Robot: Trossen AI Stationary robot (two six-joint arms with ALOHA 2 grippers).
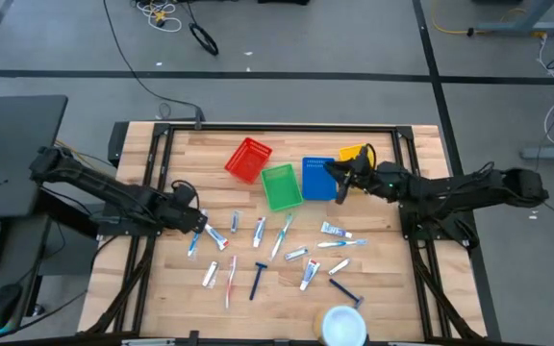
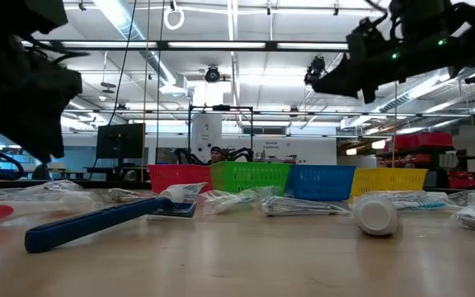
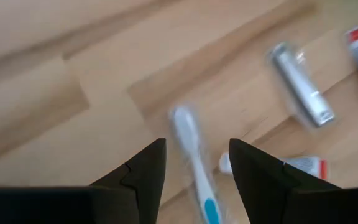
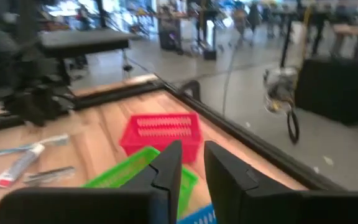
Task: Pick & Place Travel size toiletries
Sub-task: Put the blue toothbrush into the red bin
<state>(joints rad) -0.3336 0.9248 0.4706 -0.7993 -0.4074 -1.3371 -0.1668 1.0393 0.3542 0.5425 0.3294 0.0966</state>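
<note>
Pale wood planks, butt-jointed, form your bench [image 1: 373, 288], framed by a dark metal rail.

Baskets, upper centre of the high view: four small plastic mesh boxes in a row, red basket [image 1: 248, 159] tilted, green basket [image 1: 281, 186], blue basket [image 1: 317, 178], yellow basket [image 1: 354, 154].

Toiletries [image 1: 267, 252], scattered loose across the middle and lower bench: short white tubes with red and blue marks, slim pale toothbrushes, dark-handled razors. Long axes run every way. One razor [image 1: 258, 280] lies nearly up-and-down in the frame; another [image 1: 345, 290] lies on a diagonal toward the lower right. One pale toothbrush [image 3: 194, 163] with a blue grip patch shows in the left wrist view, lying lengthwise between the fingers and below them, a silvery tube [image 3: 302, 85] well beside it.

White disc [image 1: 343, 326], round, lower centre-right edge.

Your left gripper [image 1: 198, 224] hangs at centre left over the near toiletries, jaws apart, holding nothing.

Your right gripper [image 1: 339, 180] is raised above the blue basket, jaws parted a narrow slot, nothing between them.
</note>
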